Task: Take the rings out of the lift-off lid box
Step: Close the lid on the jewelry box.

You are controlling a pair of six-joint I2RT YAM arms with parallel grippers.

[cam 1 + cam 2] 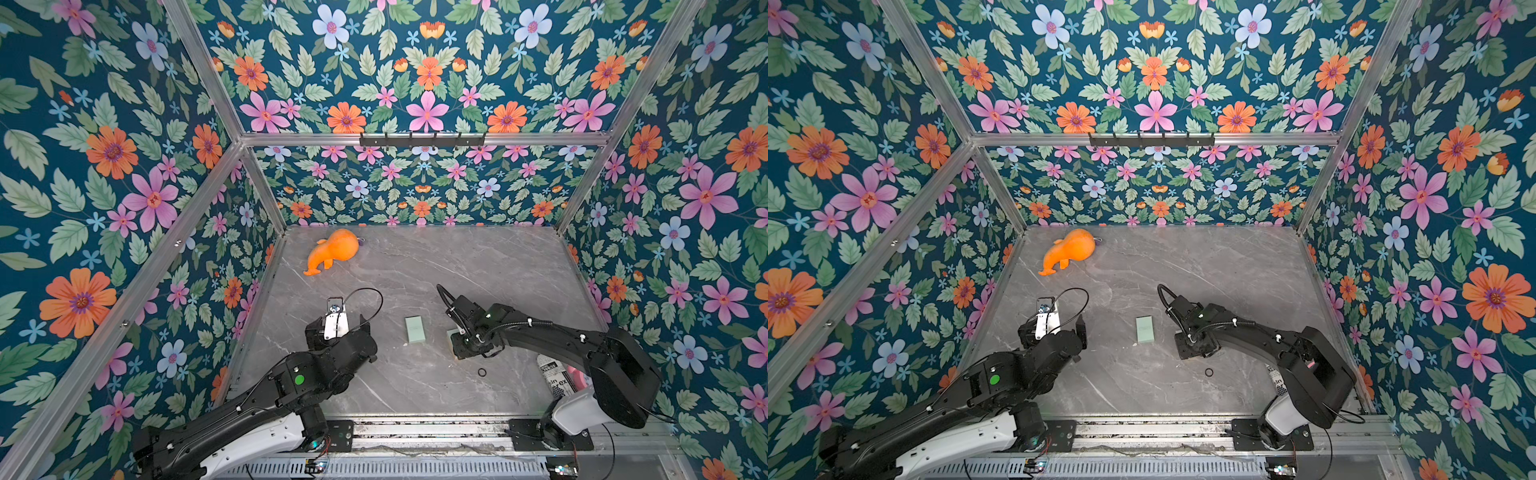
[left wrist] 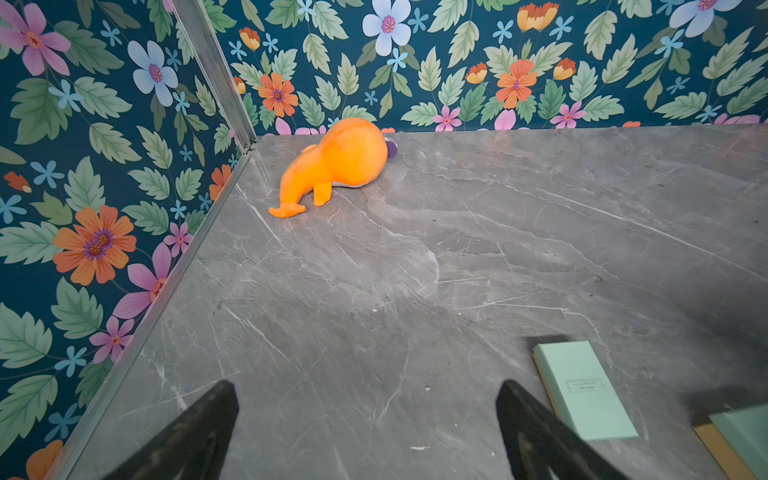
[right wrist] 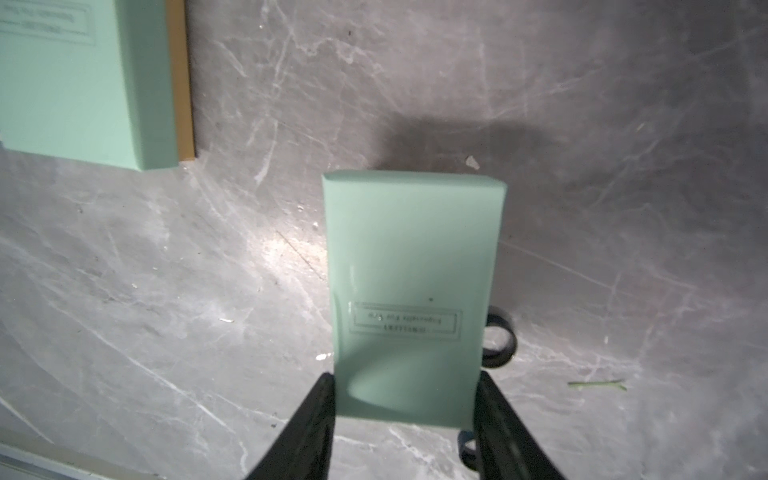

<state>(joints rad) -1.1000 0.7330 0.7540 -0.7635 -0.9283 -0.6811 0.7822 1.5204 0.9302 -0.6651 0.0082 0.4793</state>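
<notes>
While the right gripper (image 3: 405,386) clamps a smooth, rectangular mint-green box (image 3: 411,257) between partly open jaws, two black band-shaped rings (image 3: 498,340) lie on the grey marbled table (image 3: 623,208) beside it. In both top views a ring (image 1: 482,372) (image 1: 1209,372) lies at 5 o'clock of that gripper. A second, closed box lies at 9 o'clock, and the left gripper (image 2: 368,424) gapes wide, empty.

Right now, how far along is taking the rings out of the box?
Done: one closed green box lies apart on the table, and a black ring lies loose. In hand: the right hand grips another green box. Left: whether rings remain inside is hidden.
</notes>
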